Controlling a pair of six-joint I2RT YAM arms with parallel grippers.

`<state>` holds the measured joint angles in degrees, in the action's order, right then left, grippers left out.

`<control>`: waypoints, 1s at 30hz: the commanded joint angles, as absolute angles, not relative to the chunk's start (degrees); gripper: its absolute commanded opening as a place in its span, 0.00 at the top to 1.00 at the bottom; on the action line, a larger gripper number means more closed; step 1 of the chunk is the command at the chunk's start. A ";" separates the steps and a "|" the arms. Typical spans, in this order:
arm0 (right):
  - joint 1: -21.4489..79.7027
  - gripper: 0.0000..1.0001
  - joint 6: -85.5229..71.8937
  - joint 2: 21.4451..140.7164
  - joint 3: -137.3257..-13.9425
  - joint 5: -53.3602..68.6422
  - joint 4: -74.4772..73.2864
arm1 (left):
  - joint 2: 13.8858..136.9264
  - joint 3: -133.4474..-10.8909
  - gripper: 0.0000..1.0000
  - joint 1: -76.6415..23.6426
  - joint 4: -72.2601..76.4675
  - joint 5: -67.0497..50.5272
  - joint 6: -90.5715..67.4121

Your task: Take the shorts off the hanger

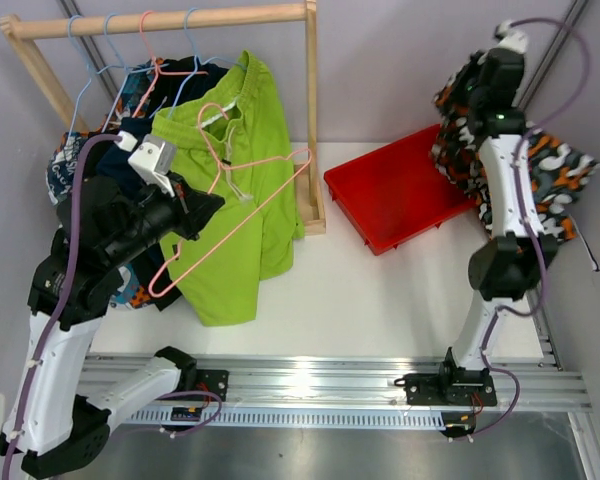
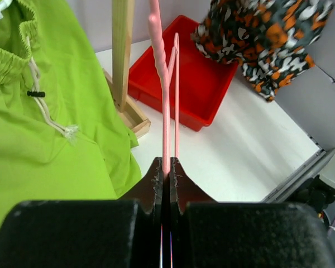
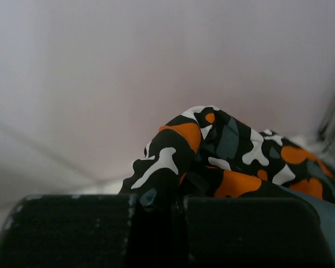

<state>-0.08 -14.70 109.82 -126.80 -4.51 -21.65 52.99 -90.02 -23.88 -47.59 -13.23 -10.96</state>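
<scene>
My left gripper (image 1: pixel 202 212) (image 2: pixel 167 167) is shut on the thin bar of a bare pink hanger (image 1: pixel 242 212) (image 2: pixel 166 100). That hanger lies slanted in front of the lime green shorts (image 1: pixel 235 190) (image 2: pixel 50 128), which hang from the wooden rack (image 1: pixel 160 22). At the far right my right gripper (image 1: pixel 477 100) (image 3: pixel 167 195) is raised and shut on the orange-black-white camouflage shorts (image 1: pixel 555 170) (image 3: pixel 223 156) (image 2: pixel 262 39). They dangle beside and beyond the red tray. Dark and patterned shorts (image 1: pixel 140 100) hang bunched at the rack's left, partly behind my left arm.
A red tray (image 1: pixel 395 190) (image 2: pixel 178 84) sits on the white table between the rack and my right arm. The rack's right post (image 1: pixel 312 120) (image 2: pixel 121 56) stands next to the green shorts. Blue and pink hangers (image 1: pixel 110 50) hook over the rod. The wall is close behind.
</scene>
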 commanded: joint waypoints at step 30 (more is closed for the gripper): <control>-1.41 0.91 -16.08 104.52 -109.37 -9.56 9.22 | 58.17 -86.39 1.00 -24.00 -42.53 -0.36 -9.23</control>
<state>-1.28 -16.84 109.60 -120.11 -3.95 4.21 56.51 -83.94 -23.88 -42.59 -4.56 -10.50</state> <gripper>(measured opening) 0.051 0.036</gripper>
